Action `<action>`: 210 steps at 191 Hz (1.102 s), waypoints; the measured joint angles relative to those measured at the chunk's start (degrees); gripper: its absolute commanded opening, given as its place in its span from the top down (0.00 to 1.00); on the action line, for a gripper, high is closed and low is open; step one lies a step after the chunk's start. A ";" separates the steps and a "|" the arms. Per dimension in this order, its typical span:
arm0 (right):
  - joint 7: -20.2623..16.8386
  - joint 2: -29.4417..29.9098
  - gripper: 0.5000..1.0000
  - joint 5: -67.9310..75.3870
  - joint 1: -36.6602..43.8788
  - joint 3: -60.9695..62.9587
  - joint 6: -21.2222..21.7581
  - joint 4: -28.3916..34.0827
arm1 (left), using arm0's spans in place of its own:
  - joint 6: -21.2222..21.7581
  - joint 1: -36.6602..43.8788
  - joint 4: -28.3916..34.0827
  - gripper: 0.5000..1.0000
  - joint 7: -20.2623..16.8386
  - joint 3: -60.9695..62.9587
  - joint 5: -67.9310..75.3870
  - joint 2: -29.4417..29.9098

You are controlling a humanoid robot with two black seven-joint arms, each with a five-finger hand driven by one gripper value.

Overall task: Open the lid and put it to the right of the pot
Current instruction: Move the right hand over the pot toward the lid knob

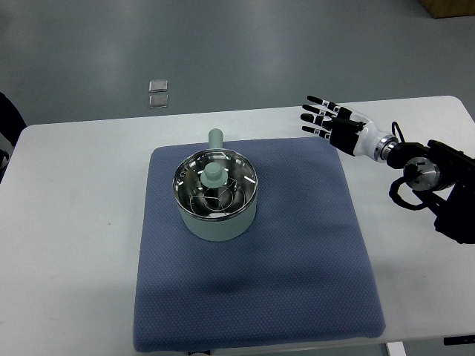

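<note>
Lid [214, 175] sits on the pot [217, 194] at the back left of the mat, so the right hand [332, 122] hovers away, fingers spread, holding nothing.

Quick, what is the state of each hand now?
Left hand: not in view.
Right hand: open, fingers spread, holding nothing, to the right of the pot; lid is on the pot.
</note>
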 measured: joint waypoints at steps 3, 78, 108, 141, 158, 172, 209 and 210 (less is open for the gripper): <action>0.00 0.03 0.13 -0.01 -0.03 -0.01 0.00 0.00 | 0.00 0.00 0.00 0.00 0.00 0.00 0.00 0.00; 0.57 -0.29 0.13 -5.37 2.94 -0.56 -0.10 0.32 | 0.00 -0.01 0.06 0.00 -0.14 -0.05 -0.01 0.00; 2.88 -0.60 0.13 -15.30 6.15 -0.60 -0.17 2.00 | 0.00 0.00 0.06 0.00 -0.10 -0.05 -0.04 0.00; 3.73 -1.36 0.13 -26.88 8.19 -0.80 0.04 7.35 | 0.00 -0.01 0.09 0.00 -0.08 -0.08 -0.12 0.00; 5.79 -1.76 0.13 -35.96 9.34 -0.97 0.55 9.81 | 0.00 0.00 0.32 0.00 -0.08 0.03 -0.12 0.00; 8.12 -1.92 0.13 -43.93 10.23 -1.92 1.68 11.21 | 0.00 0.00 0.51 0.00 -0.08 0.07 -0.12 0.00; 15.44 -2.18 0.13 -58.38 15.66 -10.75 3.90 13.19 | 0.00 -0.01 0.67 0.00 -0.08 0.11 -0.12 0.00; 15.65 -2.18 0.13 -58.67 15.84 -11.07 3.91 13.21 | 0.00 -0.01 0.67 0.00 -0.08 0.11 -0.12 0.00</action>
